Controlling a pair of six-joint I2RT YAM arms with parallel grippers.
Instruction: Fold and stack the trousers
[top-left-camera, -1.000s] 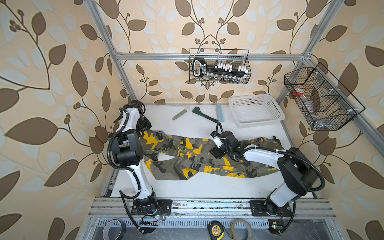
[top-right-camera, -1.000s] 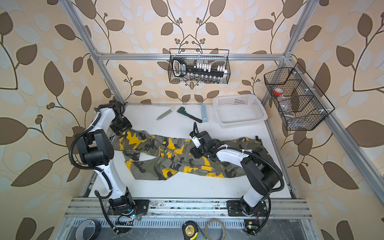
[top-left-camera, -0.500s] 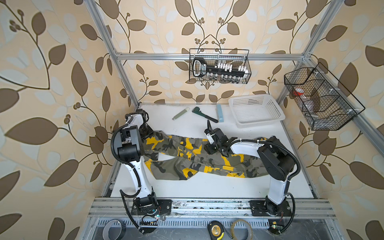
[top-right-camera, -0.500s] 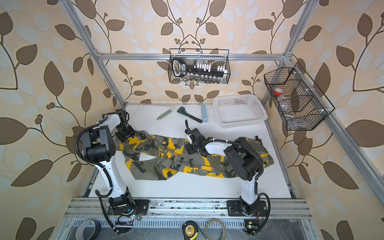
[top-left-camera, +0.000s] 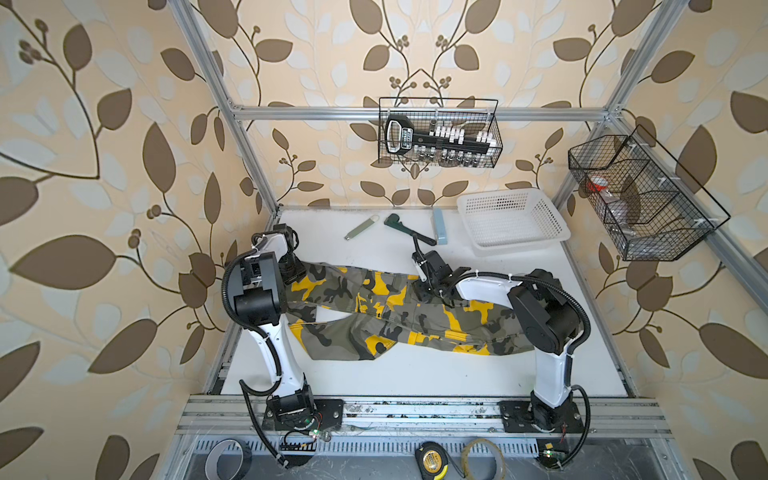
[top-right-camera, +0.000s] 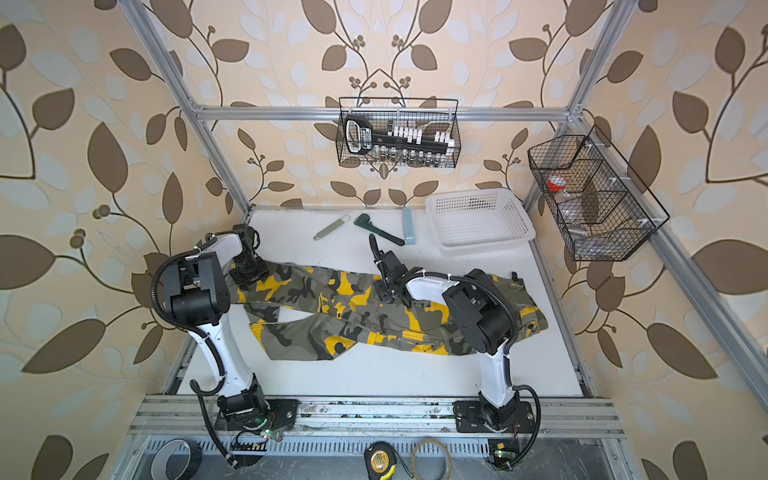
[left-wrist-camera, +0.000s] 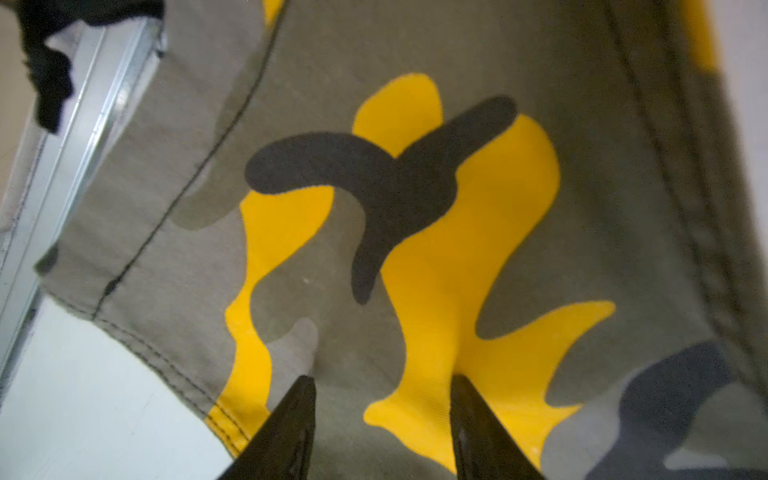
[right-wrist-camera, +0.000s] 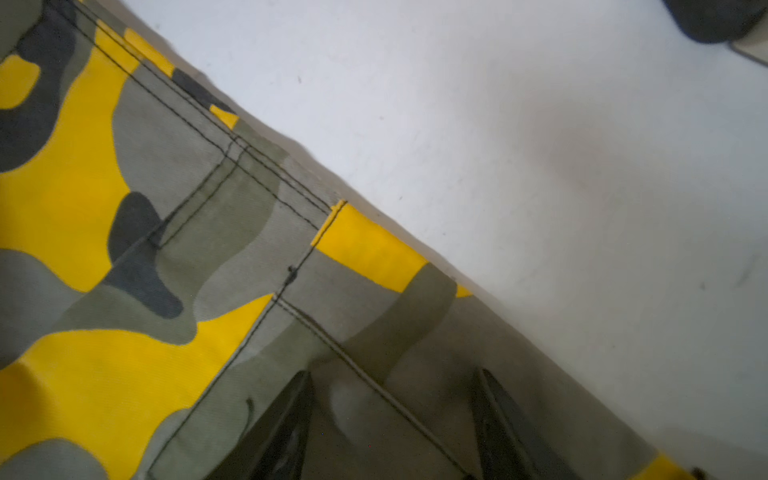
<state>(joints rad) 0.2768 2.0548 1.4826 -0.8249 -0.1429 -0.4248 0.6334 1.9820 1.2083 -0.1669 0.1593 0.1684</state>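
White table (top-left-camera: 415, 374) between leaf-papered walls (top-left-camera: 104, 208) bears trousers (top-left-camera: 374, 307); left tool (left-wrist-camera: 382, 386), right tool (right-wrist-camera: 395, 382) both parted.

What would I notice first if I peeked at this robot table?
The camouflage trousers with yellow patches jump out, spread across the white table. The left gripper sits open over a leg end at the left, and the right gripper is open over their far edge near the middle. A white basket stands at the back right.
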